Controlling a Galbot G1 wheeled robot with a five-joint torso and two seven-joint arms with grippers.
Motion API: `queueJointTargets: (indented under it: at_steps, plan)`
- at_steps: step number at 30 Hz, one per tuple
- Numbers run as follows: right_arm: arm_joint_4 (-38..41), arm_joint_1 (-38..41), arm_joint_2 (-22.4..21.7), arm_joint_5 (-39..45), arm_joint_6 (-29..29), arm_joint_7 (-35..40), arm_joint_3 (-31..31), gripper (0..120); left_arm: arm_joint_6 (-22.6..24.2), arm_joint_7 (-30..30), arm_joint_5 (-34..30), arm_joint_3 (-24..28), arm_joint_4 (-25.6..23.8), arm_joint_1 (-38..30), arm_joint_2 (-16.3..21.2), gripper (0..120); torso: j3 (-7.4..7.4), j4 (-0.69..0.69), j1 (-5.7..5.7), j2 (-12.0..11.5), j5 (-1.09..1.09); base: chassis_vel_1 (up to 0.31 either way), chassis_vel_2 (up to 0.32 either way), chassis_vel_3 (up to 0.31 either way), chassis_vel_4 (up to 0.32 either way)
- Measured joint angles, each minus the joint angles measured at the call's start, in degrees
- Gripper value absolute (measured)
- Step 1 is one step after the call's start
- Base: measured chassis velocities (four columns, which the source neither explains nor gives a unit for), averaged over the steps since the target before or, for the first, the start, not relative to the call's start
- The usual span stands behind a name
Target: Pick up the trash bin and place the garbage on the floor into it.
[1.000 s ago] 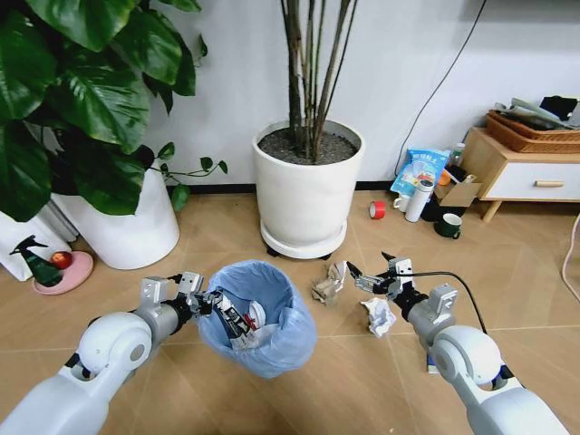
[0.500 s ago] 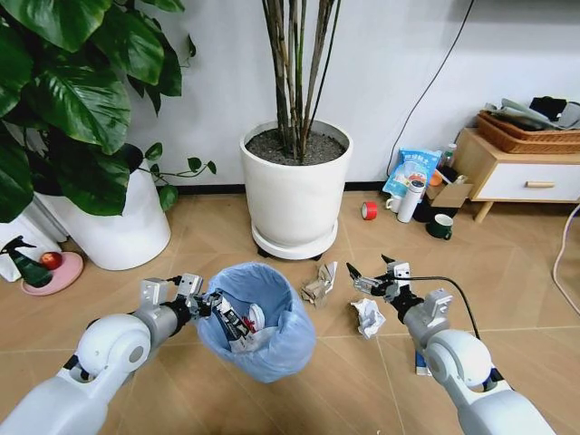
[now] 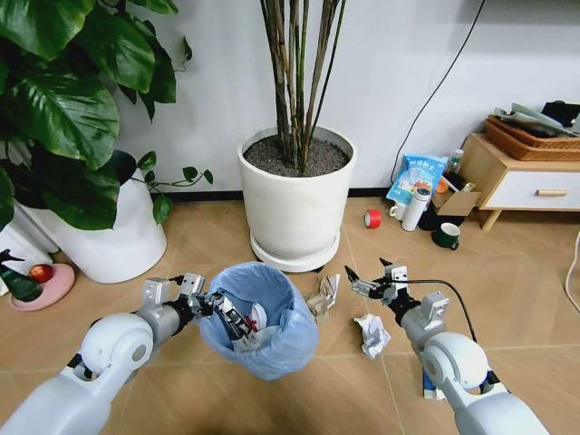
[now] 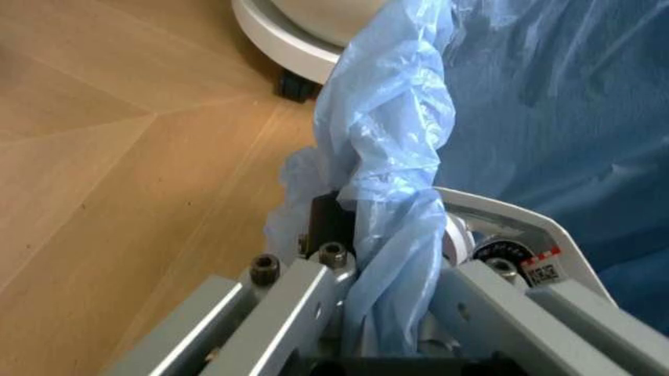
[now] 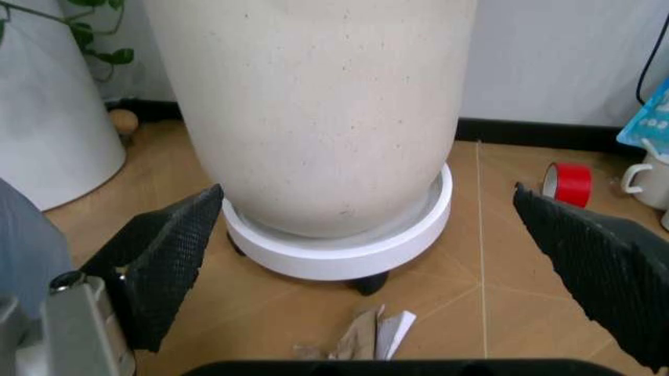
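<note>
Floor (image 3: 227, 245): tan chevron wood, carries everything. Big white plant pot (image 3: 296, 204) on wheeled base stands toward back wall, centre. Trash bin (image 3: 272, 340) w/ light-blue bag sits in front of pot, nearer robot, some litter already inside. Left gripper (image 3: 210, 302) at bin's left rim, fingers clenched on bag-covered rim; left wrist view confirms blue plastic pinched between them. Right gripper (image 3: 368, 275) hovers above floor right of bin, fingers (image 5: 168, 258) released, spread wide, nothing held. Garbage left: folded tan-white scrap (image 3: 323, 295) just beside bin's right side, in front of pot base; crumpled white wad (image 3: 372, 334) below right gripper.

Step, by my read: approach the next piece w/ right arm. Do well: centre fingers over one piece, descend straight, close only at floor level; keep bin level so contents stay in.
</note>
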Motion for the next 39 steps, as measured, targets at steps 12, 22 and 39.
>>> queueJointTargets:
  at_steps: [12,22,39]
  plan:
    - [-8.77,3.71,-2.76,-0.36,-0.49,-3.08,-2.02,100,-0.08,-1.73,0.11,-1.46,0.68,0.17,-1.34,0,0.00,0.00,-0.01,0.00,-0.01,-0.026,0.022,0.023,-0.026]
    - [-17.98,6.68,-3.16,-0.77,-1.62,-7.74,-4.37,100,-0.13,-2.65,-0.28,-1.75,2.12,-1.18,-1.36,0,-0.01,0.02,-0.02,0.00,-0.02,0.000,0.000,0.000,0.000]
    - [-44.00,21.43,7.70,-3.82,-2.67,-10.08,-14.06,100,-0.19,-1.45,-1.70,-1.40,3.62,-2.33,0.42,0,0.00,0.00,-0.01,0.00,-0.05,0.000,0.000,0.000,0.000]
